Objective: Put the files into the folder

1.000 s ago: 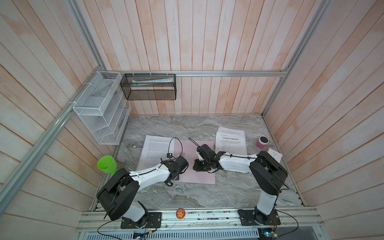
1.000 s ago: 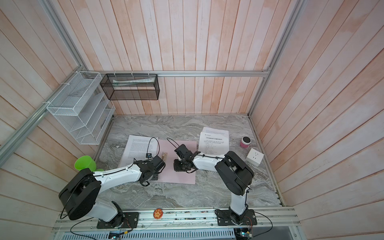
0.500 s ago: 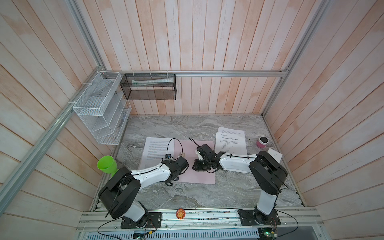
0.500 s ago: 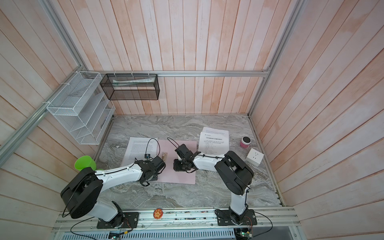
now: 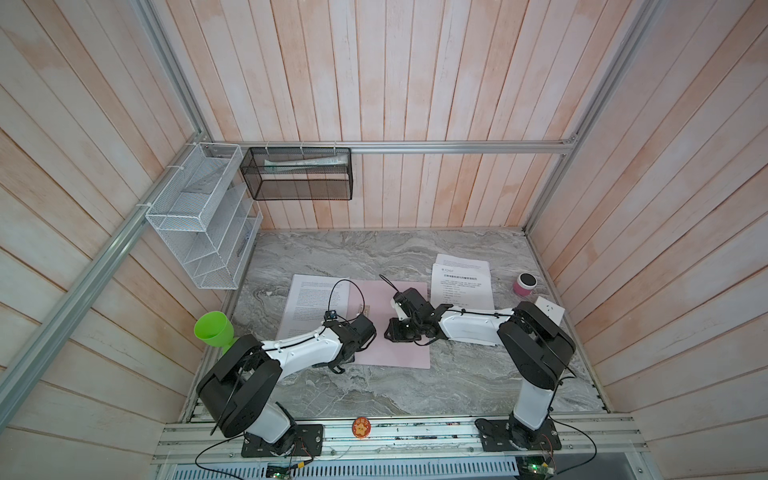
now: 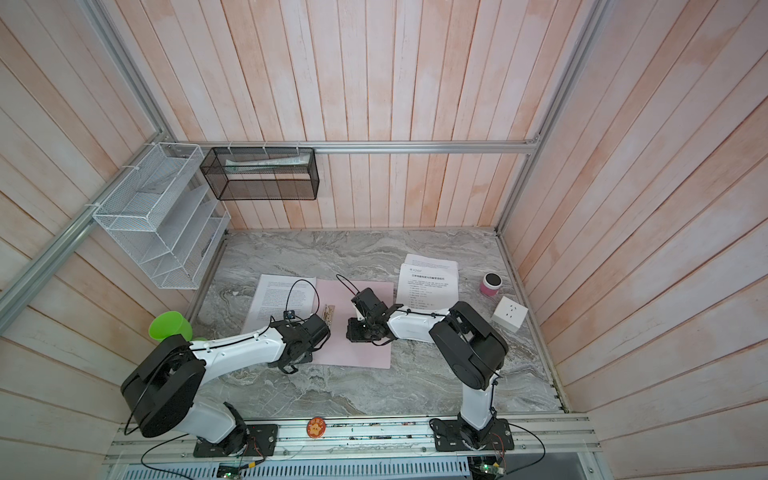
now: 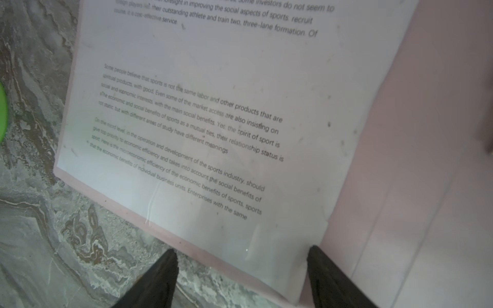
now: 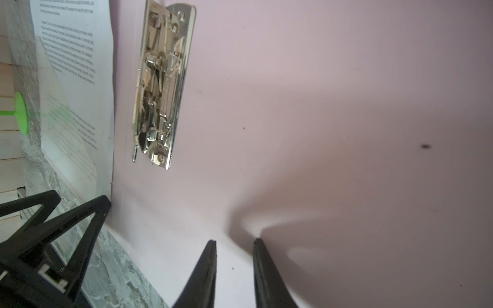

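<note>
The pale pink folder [image 5: 390, 345] lies open and flat on the marble table in both top views, with its metal clip [image 8: 160, 88] near the spine. One white printed sheet of the files [image 7: 202, 128] covers the folder's left cover. More files lie in a stack [image 5: 461, 286] to the right of the folder. My left gripper [image 7: 241, 253] is open and hovers over the near corner of that sheet, holding nothing. My right gripper [image 8: 234, 240] hangs low over the bare right cover [image 8: 333, 112]; its jaws stand a little apart with nothing between them.
A green cup [image 5: 212, 328] stands at the table's left edge. A pink round can [image 5: 524, 284] and a white socket cube [image 5: 549, 309] sit at the right. A white wire rack [image 5: 199, 216] and a black mesh basket [image 5: 299, 172] hang on the walls.
</note>
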